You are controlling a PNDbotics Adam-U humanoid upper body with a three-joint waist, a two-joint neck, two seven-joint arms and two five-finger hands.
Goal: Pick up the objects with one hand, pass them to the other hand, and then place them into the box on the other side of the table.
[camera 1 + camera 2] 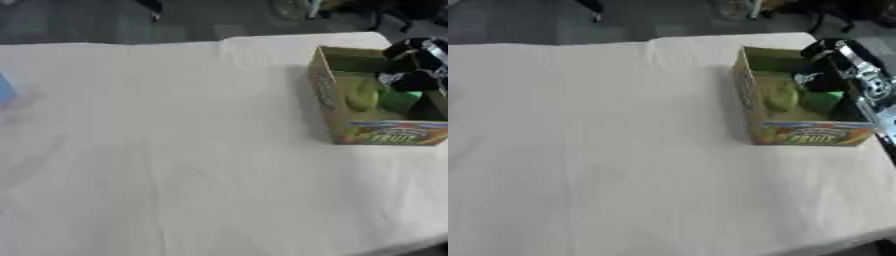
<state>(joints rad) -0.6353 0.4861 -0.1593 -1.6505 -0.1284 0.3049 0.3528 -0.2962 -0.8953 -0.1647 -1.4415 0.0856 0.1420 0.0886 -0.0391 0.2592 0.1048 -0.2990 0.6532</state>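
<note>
On the right side of the white-covered surface (605,150) stands an open cardboard box (807,133) with a bright fruit print on its near wall. The robot's right hand (826,67) reaches down into it from the far right, its dark fingers low over the contents, which fits a placing move: the box is the drop-off point and the arm has to enter from above to clear the walls. Inside lie 2 things, a yellow-green rounded object (779,96) toward the left wall and a brighter green object (822,101) just beside it, right under the hand. Whether the fingers are curled round the green object or have let it go I cannot tell; the hand blurs into the box's shadow. A blue thing (5,90) shows at the surface's left edge. The left hand appears in neither view.
</note>
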